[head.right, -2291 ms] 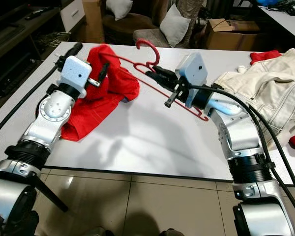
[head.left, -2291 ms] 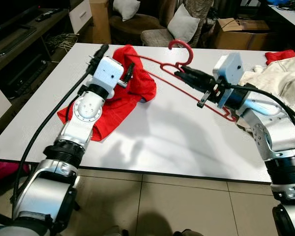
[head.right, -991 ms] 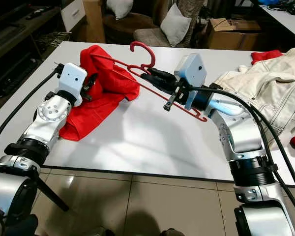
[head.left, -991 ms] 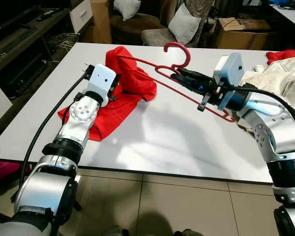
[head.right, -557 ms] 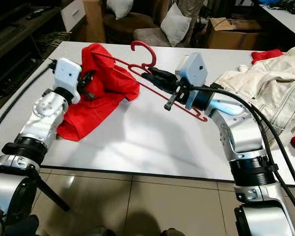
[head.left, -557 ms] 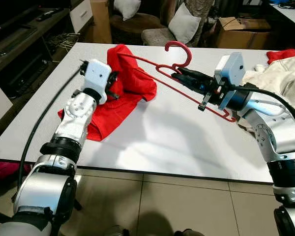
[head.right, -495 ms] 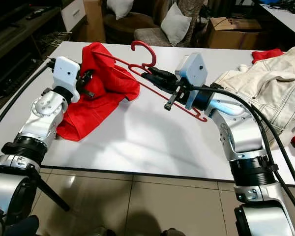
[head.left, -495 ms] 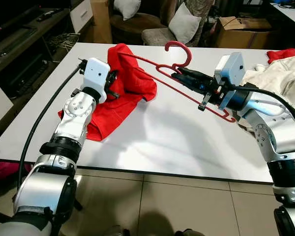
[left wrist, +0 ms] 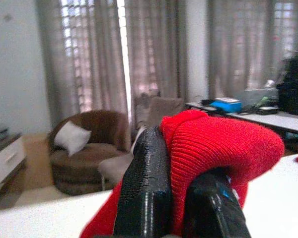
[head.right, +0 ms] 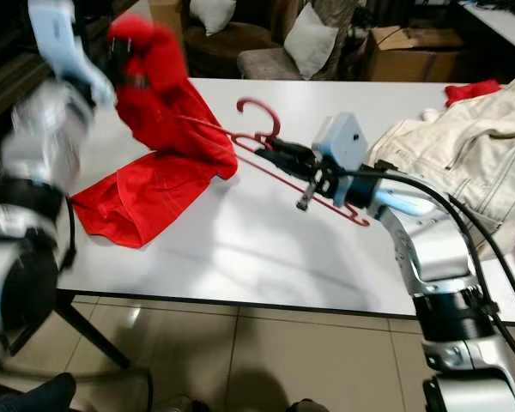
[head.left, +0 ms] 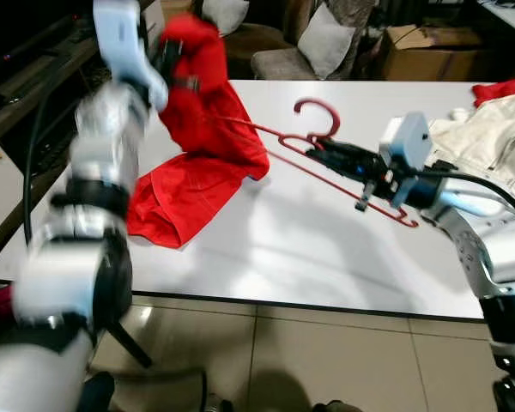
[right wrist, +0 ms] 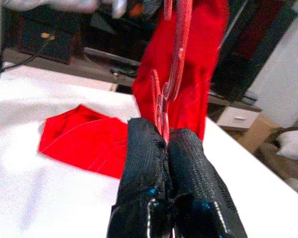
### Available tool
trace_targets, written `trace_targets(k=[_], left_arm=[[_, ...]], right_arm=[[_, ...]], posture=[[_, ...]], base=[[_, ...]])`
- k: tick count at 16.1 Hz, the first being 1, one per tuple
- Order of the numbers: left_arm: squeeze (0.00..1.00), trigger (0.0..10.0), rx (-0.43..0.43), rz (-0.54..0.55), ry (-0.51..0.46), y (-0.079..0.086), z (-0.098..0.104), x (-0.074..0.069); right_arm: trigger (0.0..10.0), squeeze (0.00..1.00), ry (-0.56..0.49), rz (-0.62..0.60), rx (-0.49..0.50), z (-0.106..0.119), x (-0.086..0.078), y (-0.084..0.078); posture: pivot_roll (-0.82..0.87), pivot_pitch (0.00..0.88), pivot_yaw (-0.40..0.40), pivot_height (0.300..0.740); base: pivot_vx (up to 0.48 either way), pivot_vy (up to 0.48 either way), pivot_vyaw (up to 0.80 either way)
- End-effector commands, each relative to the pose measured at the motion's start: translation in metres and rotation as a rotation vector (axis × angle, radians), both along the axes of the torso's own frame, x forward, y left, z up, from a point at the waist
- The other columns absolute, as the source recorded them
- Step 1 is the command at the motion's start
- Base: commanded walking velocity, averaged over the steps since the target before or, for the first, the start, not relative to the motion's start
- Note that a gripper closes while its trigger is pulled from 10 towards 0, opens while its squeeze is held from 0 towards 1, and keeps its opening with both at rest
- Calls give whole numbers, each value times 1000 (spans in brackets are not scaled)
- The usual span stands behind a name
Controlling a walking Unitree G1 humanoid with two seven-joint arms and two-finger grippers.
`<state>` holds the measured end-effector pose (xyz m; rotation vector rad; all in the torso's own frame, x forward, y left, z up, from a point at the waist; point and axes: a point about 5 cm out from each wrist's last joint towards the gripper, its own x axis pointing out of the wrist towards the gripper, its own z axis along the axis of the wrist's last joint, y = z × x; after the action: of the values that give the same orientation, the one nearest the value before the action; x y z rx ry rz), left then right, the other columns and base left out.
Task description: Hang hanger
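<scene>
White table (head.left: 266,249): red garment (head.left: 208,129) drawn up at its top by the left gripper (left wrist: 171,198), fingers pinched on a fold, lower half trailing on the tabletop; judged best to lift until the neck opening hangs free. Red hanger (head.left: 326,146) sits clamped near its neck in the right gripper (right wrist: 161,144), one arm reaching into the cloth. Left arm motion-blurred; hanger's far tip hidden by fabric.

The robot has silver, jointed arms with black rings, each ending in a white boxy wrist block. Black cables trail along both. Each gripper (head.right: 266,154) has two long black textured fingers (right wrist: 144,163).
</scene>
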<state>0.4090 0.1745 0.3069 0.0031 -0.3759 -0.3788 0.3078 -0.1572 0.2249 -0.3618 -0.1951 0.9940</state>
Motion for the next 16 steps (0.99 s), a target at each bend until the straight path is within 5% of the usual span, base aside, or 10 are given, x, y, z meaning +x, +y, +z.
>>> trace_targets(k=[1,6,9,13,16], left_arm=[[0,0,29,-37,-8,-3,11,0],[0,0,69,-210,-60,-21,37,-8],[0,0,-17,-443,-89,-27,63,-43],[0,0,41,-632,-79,-27,67,-91],[0,0,48,-704,-78,-21,77,-124]], right_arm=[[10000,0,12,42,-15,0,-6,2],[10000,0,99,80,-88,-25,-15,14],[10000,0,148,33,-75,-43,0,34],[10000,0,204,84,-84,-55,17,53],[10000,0,214,50,-194,-65,41,61]], posture=[[-124,0,133,740],[-115,0,127,740],[-65,0,77,740],[17,0,-13,740],[80,0,-78,740]], base=[[0,0,0],[0,0,0],[0,0,0],[0,0,0],[0,0,0]])
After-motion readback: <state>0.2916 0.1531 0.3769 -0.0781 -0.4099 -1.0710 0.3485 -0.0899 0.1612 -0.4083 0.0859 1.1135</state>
